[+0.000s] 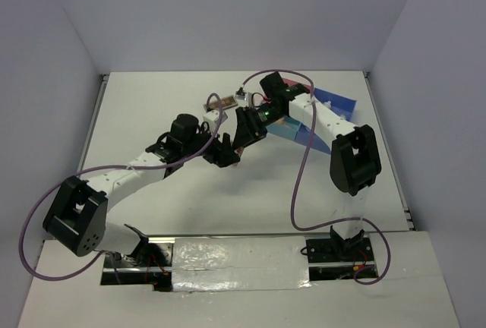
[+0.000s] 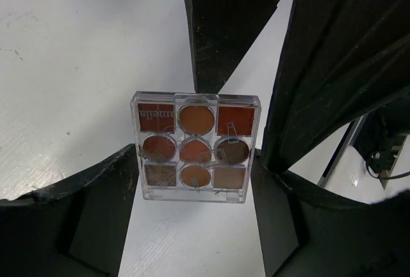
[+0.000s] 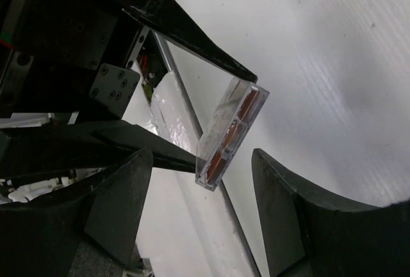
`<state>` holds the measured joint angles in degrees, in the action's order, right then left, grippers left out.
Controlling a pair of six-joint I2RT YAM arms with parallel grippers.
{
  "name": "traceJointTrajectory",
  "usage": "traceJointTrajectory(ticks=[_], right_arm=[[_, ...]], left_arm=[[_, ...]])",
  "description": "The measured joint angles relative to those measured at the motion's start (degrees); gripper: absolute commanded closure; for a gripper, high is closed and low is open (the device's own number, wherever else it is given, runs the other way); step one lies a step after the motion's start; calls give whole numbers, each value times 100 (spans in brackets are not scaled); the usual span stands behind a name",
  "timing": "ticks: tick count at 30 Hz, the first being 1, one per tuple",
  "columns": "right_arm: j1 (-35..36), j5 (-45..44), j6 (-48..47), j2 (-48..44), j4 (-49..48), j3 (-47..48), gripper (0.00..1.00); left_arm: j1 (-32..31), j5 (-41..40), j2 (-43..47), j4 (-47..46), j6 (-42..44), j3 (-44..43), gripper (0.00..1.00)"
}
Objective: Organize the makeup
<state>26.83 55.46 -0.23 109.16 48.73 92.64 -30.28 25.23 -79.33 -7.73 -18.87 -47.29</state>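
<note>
Clear plastic square palette with brown and orange pans (image 2: pixel 195 145) is clamped by its edges in the left gripper (image 2: pixel 194 165), up above the white table (image 2: pixel 64 65). Right gripper (image 3: pixel 200 158) is spread wide, not touching it.

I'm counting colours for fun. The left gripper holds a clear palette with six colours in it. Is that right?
Not six. The palette held in the left gripper has nine colours, in three rows of three. The left wrist view shows them all. The rest is right: it is clear, and the left gripper holds it.
</note>
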Motion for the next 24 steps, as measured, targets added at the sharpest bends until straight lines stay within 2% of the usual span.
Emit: traceJointTrajectory(ticks=[15,21,22,24], right_arm=[[365,-778,568,-28,-232,-223,42],[413,-931,614,-28,-251,-260,60],[422,-942,616,-28,-258,-286,68],[431,-957,632,-28,-260,-330,74]], left_arm=[[-160,-203,-35,247,101,-31,100],[-157,-372,39,151,92,-31,100],[-157,-391,50,149,92,-31,100],[-164,-420,57,166,92,-31,97]])
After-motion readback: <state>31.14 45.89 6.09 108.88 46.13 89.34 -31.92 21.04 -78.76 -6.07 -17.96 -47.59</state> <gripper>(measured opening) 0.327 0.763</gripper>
